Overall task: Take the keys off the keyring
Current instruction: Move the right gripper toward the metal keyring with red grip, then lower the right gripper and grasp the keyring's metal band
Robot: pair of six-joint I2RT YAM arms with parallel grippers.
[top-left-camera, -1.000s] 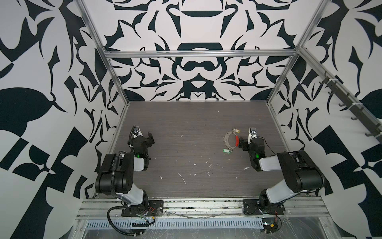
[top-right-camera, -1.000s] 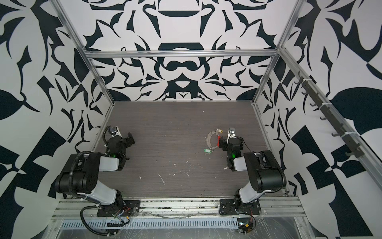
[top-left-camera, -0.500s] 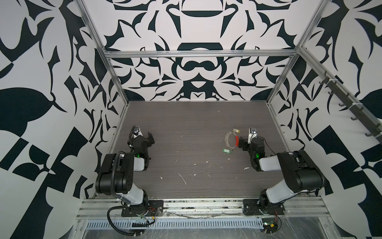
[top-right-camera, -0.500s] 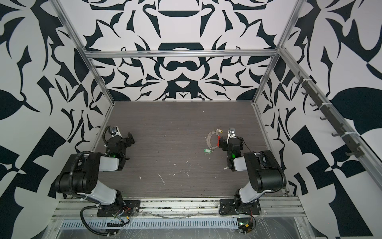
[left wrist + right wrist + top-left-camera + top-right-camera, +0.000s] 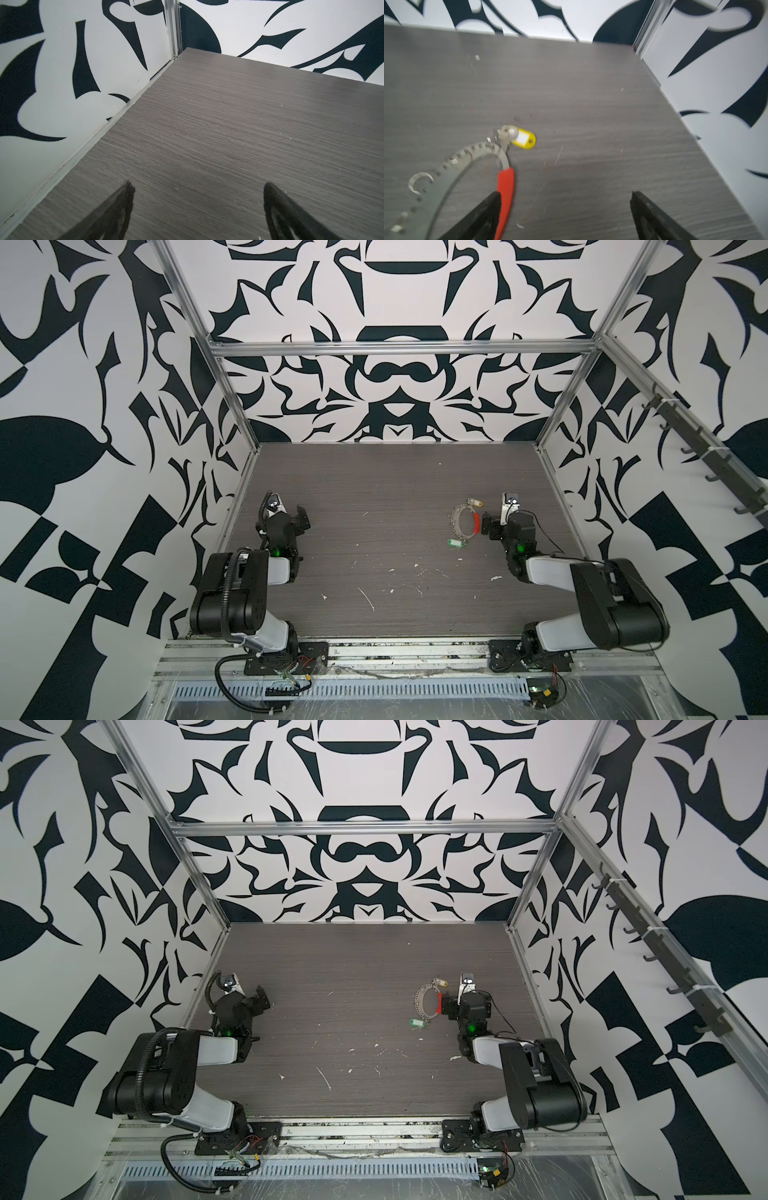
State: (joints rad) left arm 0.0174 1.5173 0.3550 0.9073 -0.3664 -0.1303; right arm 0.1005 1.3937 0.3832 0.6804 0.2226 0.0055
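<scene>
The keyring (image 5: 454, 521) lies flat on the tabletop (image 5: 374, 489), right of centre. The yellow-tag key (image 5: 523, 138) sits at its far edge and the green-tag key (image 5: 456, 544) at its near edge. The right hand (image 5: 564, 195) is spread wide and holds nothing. The ring's red section (image 5: 506, 185) runs just beside one finger (image 5: 483, 214), on the inner side of the gap; I cannot tell whether they touch. The left hand (image 5: 198, 185), also wide and empty, hovers over the tabletop at the left, well apart from the keyring.
</scene>
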